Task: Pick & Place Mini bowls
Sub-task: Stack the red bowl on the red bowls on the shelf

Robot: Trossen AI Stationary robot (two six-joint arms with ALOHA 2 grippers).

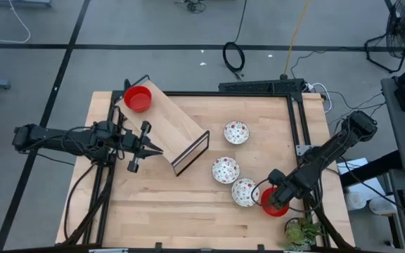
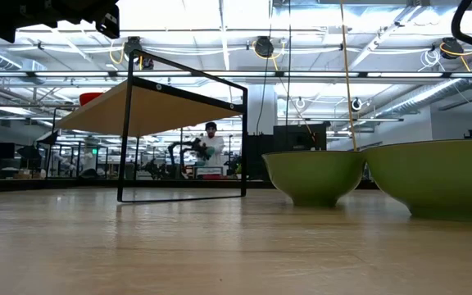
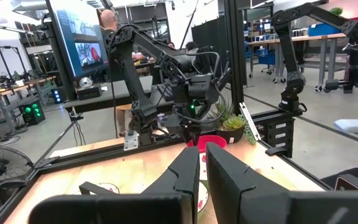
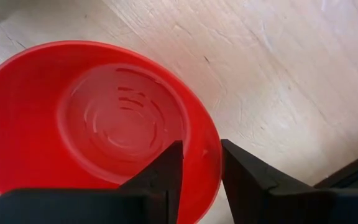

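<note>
Three white, red-speckled mini bowls (image 1: 236, 132), (image 1: 225, 169), (image 1: 245, 192) sit on the table right of centre. In the low view two bowls (image 2: 314, 176), (image 2: 437, 187) show green outsides. One red mini bowl (image 1: 138, 98) rests on the far-left corner of a raised wooden shelf (image 1: 178, 126). A second red mini bowl (image 1: 274, 204) sits near the right front edge, under my right gripper (image 1: 275, 195), which is part open. A third red bowl is not in view. My left gripper (image 1: 153, 148) hovers shut at the shelf's left side, holding nothing. My right gripper straddles the red mini bowl's rim (image 4: 209, 149). One finger (image 4: 166, 171) is inside the bowl and the other finger (image 4: 244, 174) is outside, with the wall between them. The fingers come from above, pointing down. The bowl sits upright, its base on the table.
The shelf stands on a thin black frame (image 2: 183, 135), slanting across the table's left half. A black rail frame (image 1: 297, 119) borders the far and right edges. A small plant (image 1: 301, 232) stands at the near right corner. Bare wood lies along the near edge.
</note>
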